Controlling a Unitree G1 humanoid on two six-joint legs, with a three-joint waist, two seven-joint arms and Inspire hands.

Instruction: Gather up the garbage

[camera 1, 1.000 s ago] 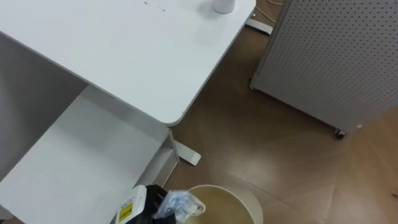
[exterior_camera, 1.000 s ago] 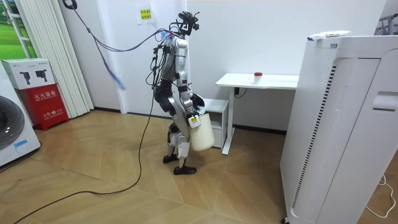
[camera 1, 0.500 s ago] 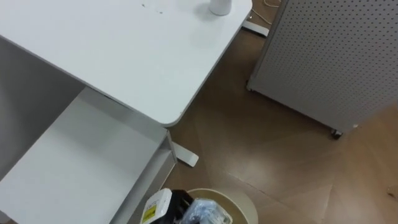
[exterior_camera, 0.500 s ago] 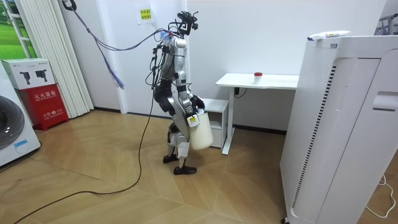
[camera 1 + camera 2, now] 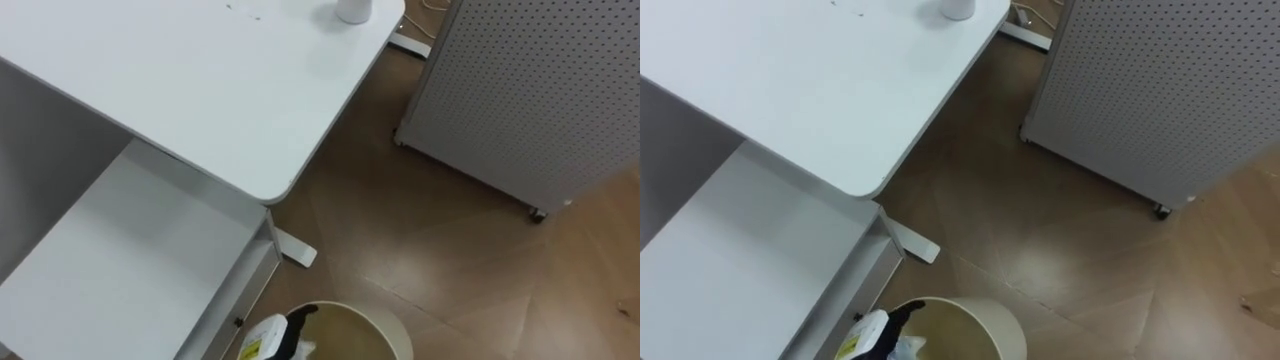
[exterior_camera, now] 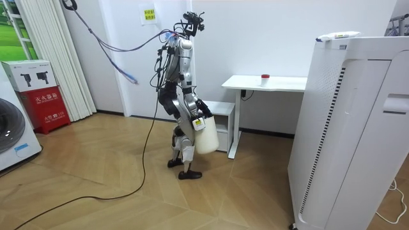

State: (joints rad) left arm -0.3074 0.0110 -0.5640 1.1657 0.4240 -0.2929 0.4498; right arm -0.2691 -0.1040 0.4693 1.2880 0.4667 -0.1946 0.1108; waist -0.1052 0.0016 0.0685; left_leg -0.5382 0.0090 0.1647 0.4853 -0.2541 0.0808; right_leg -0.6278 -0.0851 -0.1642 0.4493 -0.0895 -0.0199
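Near edge, beside desk (image 5: pixel 200 90): left hand (image 5: pixel 292 330) hung over bin (image 5: pixel 396 335) mouth.
Grip: opening, hand half inside rim.
Garbage (image 5: pixel 906 349): pale scrap, apparently already in bin.
Remaining: confirm release, lift hand clear.

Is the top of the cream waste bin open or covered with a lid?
Open: the waste bin shows its round rim and inner wall from above, with no lid. The left hand is at the rim.

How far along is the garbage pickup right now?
Done: unclear, the bin's inside is mostly hidden. In hand: the left hand sits over the bin's rim; its grip is opening. Left: possibly the small white object on the table.
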